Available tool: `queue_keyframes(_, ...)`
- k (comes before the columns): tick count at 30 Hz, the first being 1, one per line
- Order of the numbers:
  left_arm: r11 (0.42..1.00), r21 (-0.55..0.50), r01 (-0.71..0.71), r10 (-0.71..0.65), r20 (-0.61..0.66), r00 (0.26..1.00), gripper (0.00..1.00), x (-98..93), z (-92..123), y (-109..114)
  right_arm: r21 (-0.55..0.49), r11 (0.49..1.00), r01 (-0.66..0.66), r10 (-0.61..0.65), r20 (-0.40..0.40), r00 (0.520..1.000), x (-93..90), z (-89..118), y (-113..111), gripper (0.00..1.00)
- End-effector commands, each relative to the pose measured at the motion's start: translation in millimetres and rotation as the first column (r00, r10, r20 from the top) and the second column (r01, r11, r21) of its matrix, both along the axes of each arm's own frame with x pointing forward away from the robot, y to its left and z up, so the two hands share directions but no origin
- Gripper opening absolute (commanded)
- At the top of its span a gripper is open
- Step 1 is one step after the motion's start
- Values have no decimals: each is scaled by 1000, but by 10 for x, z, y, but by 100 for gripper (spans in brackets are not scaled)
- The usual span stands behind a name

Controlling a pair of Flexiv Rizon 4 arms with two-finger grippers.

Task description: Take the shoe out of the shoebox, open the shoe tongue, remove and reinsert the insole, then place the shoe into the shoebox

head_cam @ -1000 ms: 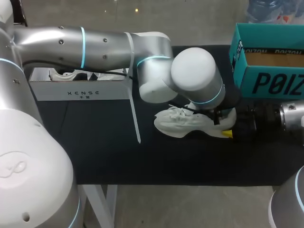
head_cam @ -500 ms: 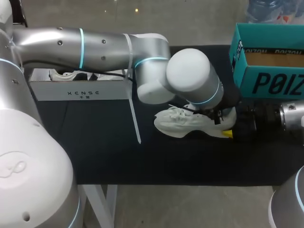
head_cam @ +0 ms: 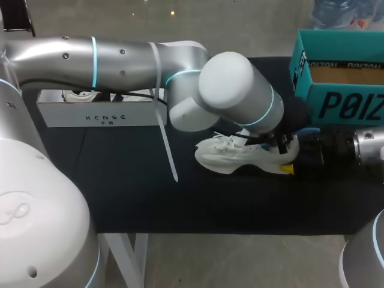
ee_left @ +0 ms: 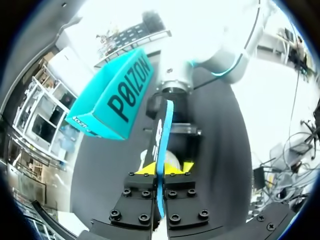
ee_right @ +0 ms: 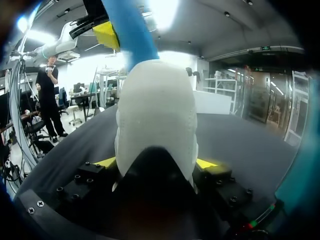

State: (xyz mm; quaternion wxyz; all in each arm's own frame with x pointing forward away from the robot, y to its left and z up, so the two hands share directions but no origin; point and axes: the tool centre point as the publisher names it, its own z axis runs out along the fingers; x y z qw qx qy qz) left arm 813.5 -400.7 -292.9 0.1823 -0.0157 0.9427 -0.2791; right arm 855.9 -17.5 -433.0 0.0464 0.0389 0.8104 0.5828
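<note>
Black table (head_cam: 132,198) — wrist views only: left claw (ee_left: 162,169) pinches insole (ee_left: 162,125), right claw (ee_right: 156,162) shoe (ee_right: 157,110).

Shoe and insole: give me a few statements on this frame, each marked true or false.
1. The white shoe is outside both the teal shoebox and the white box. True.
2. The right gripper is open, clear of the shoe. False: its fingers clamp the shoe's heel from both sides.
3. The left gripper is shut on the blue insole. True.
4. The insole lies flat inside the teal shoebox. False: it rises from the shoe up to the left gripper.
</note>
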Motion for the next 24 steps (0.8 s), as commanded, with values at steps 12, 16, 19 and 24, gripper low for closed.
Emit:
queue_keyframes(12, 956, -262, 133, -193, -220, 956, 0, -354, 1056, -37, -1, 1000, 1, -1, 1, 1000, 19, -42, 15, 0)
queue_keyframes(16, 934, -326, 149, -250, -294, 922, 0, -255, 1283, 101, -1, 1000, 1, -1, 1, 1000, 19, -42, 15, 0)
queue_keyframes(19, 915, -374, 150, -288, -348, 892, 0, -146, 1435, 191, -1, 1000, 1, -1, 1, 1000, 19, -42, 15, 0)
queue_keyframes(24, 898, -426, 112, -306, -419, 855, 0, 47, 1582, 328, -1, 1000, 1, -1, 1, 1000, 19, -42, 15, 0)
